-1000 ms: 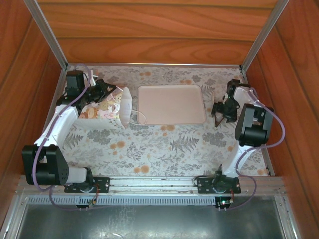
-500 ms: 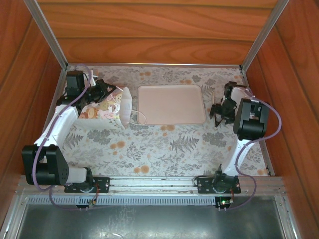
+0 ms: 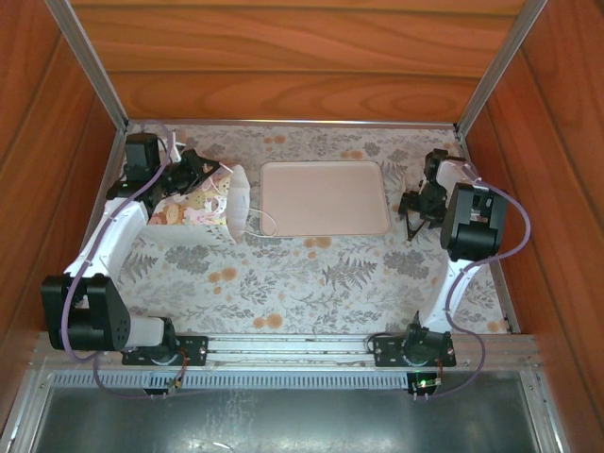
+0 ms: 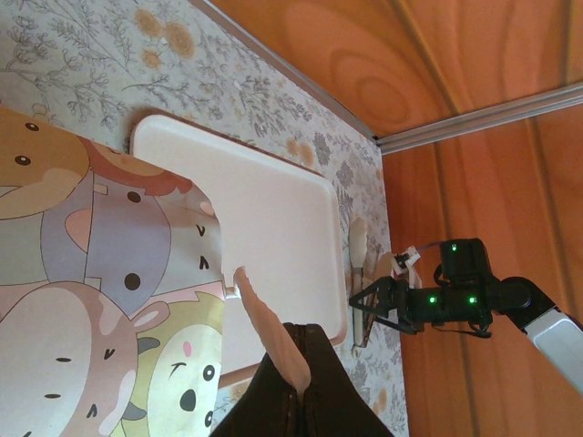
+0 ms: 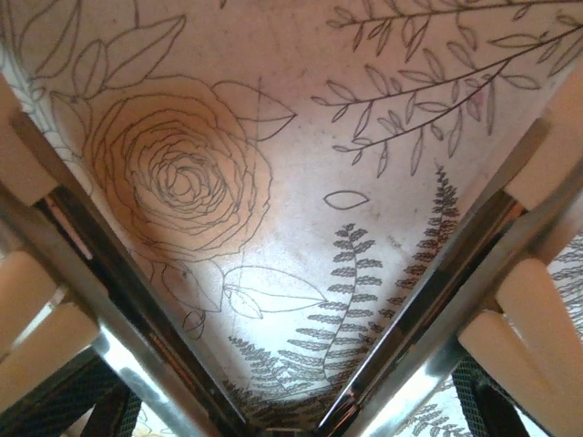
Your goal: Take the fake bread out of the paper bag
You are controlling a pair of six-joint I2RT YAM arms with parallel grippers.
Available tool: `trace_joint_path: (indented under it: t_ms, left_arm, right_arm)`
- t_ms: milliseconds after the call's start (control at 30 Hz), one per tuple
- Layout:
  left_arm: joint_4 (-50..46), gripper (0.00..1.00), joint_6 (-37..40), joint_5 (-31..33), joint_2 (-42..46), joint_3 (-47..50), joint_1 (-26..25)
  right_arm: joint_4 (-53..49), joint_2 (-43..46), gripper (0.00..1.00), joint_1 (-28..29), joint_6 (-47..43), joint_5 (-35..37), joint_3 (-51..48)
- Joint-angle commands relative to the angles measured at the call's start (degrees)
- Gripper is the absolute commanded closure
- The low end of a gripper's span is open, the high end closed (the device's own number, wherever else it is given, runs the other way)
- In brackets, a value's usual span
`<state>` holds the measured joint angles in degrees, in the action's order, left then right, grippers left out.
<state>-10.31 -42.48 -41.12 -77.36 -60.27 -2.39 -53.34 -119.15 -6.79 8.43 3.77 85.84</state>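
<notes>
At the far left of the floral worktop (image 3: 311, 274), the left claw (image 3: 193, 172) is closed tight, pinching one cord handle of the paper bag (image 3: 203, 200). The bag lies on its side right under the claw, with its other cord handle trailing toward the pink tray (image 3: 326, 198) just beside it. Well apart from the bag, past the tray's right edge, the right claw (image 3: 415, 209) hangs over the worktop with its fingers spread wide, holding nothing.

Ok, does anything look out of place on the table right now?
The paper bag lies tipped on its side left of the tray, cord handle trailing toward it, its other handle pinched in the shut left gripper. Nothing looks spilled or torn.
</notes>
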Motion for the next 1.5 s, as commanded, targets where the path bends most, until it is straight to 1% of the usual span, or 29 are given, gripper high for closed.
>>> trace_joint_path:
  t_ms: [0,100,233,433,633,800,967,1133,1367,1467]
  left_arm:
    - [-0.4,1.00,-0.5,0.5,-0.5,-1.8,-0.3]
    - [-0.3,1.00,-0.4,0.7,-0.6,-1.8,-0.3]
    - [-0.4,1.00,-0.4,0.7,-0.9,-1.8,-0.3]
    - [-0.3,1.00,-0.4,0.0,-1.5,-2.0,-0.3]
    - [-0.3,1.00,-0.3,0.3,-0.9,-1.8,-0.3]
    - [-0.4,1.00,-0.3,0.1,-0.8,-2.0,-0.3]
    - [-0.4,1.00,-0.5,0.1,-1.0,-1.8,-0.3]
    - [-0.4,1.00,-0.5,0.3,-1.0,-1.8,-0.3]
    - [-0.4,1.00,-0.5,0.3,-0.9,-1.8,-0.3]
    - [-0.4,1.00,-0.6,0.3,-0.9,-1.6,-0.3]
  right_arm:
    - [-4.0,-4.0,0.11,-0.2,-1.9,-5.0,3.4]
    - [-7.0,-3.0,0.11,-0.2,-1.7,-5.8,3.8]
    - [-7.7,-1.2,0.10,-0.2,-1.1,-3.1,3.6]
    - [-11.1,-5.2,0.14,-0.2,-1.5,-2.4,7.0]
    - [-9.0,-7.3,0.18,-1.3,-1.3,-3.8,7.5]
    - [-8.7,-8.9,0.17,-1.4,-2.7,-3.8,9.5]
    - [-8.8,-10.1,0.16,-1.3,-3.2,-2.9,10.8]
    - [-8.4,-10.8,0.17,-0.5,-2.8,-1.1,9.8]
    - [-9.3,-10.9,0.19,-0.2,-0.4,2.0,10.0]
    - [-9.1,-10.9,0.19,-0.1,0.7,1.3,9.7]
